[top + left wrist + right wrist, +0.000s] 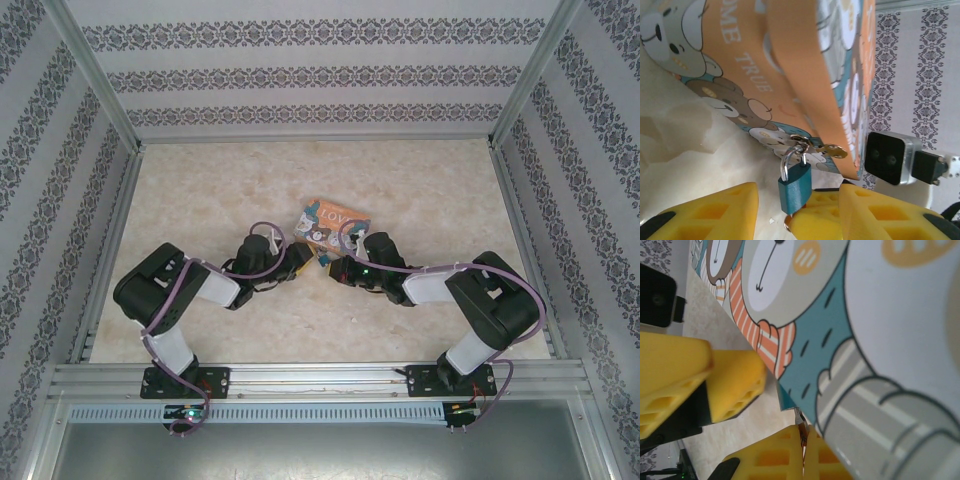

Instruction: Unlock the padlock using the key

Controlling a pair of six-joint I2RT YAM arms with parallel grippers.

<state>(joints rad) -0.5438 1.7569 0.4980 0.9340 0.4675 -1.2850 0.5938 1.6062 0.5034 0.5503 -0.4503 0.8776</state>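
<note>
The orange tin (pixel 335 222) lies near the middle of the table (pixel 200 190), a little closer to the far edge than to the near one. Both arms reach in and meet at its near side.

In the left wrist view the padlock (pixel 795 186), teal with a thin silvery shackle, hangs from the brassy clasp (pixel 832 149) on the tin's edge, with the shackle threaded through it. Its body points toward the camera and the shackle looks closed.

The left end effector (pixel 799 200) is about half open and has hold of nothing. Its 2 yellow fingers (pixel 715 212) sit on either side of the padlock without touching it.

In the same view, a yellow finger of the right end effector (pixel 801 452) sits directly under the bottom of the padlock. A small brassy bit shows where they meet.

In the right wrist view the right end effector's 2 fingers are pressed almost together against the tin's edge. They pinch a thin metal piece (pixel 801 430) at their tips, and I cannot tell whether it is the key. The left end effector's fingers show at the left edge of that view, just beside them.
</note>
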